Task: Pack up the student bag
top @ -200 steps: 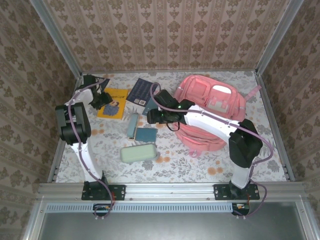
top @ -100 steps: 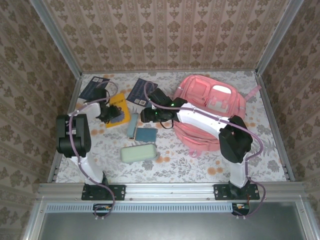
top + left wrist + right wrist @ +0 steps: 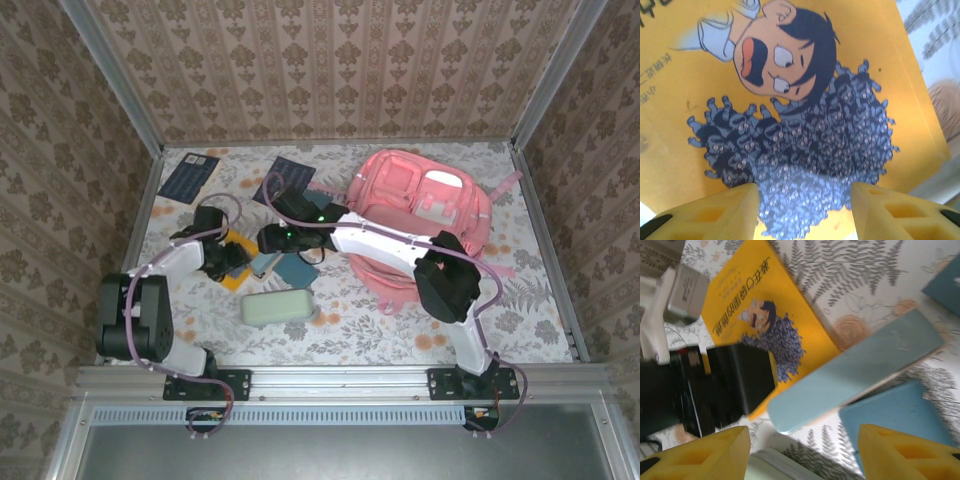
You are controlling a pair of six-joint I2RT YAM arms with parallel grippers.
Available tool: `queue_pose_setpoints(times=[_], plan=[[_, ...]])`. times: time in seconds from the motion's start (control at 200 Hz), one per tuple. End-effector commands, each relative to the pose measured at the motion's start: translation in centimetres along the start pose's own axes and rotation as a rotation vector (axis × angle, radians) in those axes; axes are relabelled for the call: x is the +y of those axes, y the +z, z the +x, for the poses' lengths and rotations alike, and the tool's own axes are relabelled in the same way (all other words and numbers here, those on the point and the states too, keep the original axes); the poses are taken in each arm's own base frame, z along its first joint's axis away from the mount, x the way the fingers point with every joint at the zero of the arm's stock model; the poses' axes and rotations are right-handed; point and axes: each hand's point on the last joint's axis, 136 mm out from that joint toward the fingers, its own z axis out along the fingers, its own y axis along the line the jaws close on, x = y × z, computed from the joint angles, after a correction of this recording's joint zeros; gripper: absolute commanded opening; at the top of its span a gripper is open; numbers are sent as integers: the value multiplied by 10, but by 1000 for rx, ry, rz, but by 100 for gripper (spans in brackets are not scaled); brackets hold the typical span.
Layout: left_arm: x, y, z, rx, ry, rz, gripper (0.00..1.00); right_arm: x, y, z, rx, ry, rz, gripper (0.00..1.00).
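Observation:
The student bag [image 3: 420, 215], a large pink backpack, lies at the back right with its pockets facing up. My left gripper [image 3: 230, 256] is open right above a yellow cartoon-cover book [image 3: 790, 90], its yellow fingers [image 3: 715, 212] spread over the cover. My right gripper [image 3: 264, 243] is open too, hovering low beside the left one. Between its fingertips [image 3: 695, 455] I see a long pale blue case [image 3: 855, 375], a teal notebook [image 3: 895, 420] and the yellow book [image 3: 755, 305]. The left gripper's black body [image 3: 725, 390] covers part of that book.
A pale green pencil case [image 3: 277, 306] lies near the front, just below both grippers. Two dark blue books [image 3: 188, 176] [image 3: 288, 172] lie at the back. The right arm stretches from the bag's front edge across to the left. Metal rails border the table.
The left gripper has swung from the back left toward the front, and the yellow book has slid forward with it. The right gripper has moved left, closer to the left one.

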Motion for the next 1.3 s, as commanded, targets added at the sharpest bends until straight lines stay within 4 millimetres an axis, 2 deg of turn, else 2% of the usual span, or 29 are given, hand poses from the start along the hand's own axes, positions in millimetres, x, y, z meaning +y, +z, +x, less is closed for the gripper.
queue_pose_setpoints(times=[0.0,0.145,0.3,0.395,0.55,0.805,0.86,1.08,1.295], plan=[[19,-20,17,30,-67,-51,56,21,19,-2,-30,15,-20,58],[30,-48,4,-51,-133,-38,59,29,42,-5,-43,32,-21,57],[55,-58,5,-70,-261,-77,60,34,62,-18,-71,-42,-30,57],[59,-53,10,-69,-316,-52,60,34,73,-26,-65,-95,-43,58],[55,-41,15,-80,-343,16,61,25,85,-45,-59,-124,-73,59],[56,-25,17,-52,-346,20,60,2,111,-60,-14,-133,-90,58],[58,-22,15,-50,-343,10,60,-7,115,-53,22,-127,-65,58],[64,-14,3,-49,-350,-1,61,-17,114,-27,123,-142,-42,58],[63,-12,-14,-61,-338,-1,61,-9,90,-3,179,-147,-48,58]])
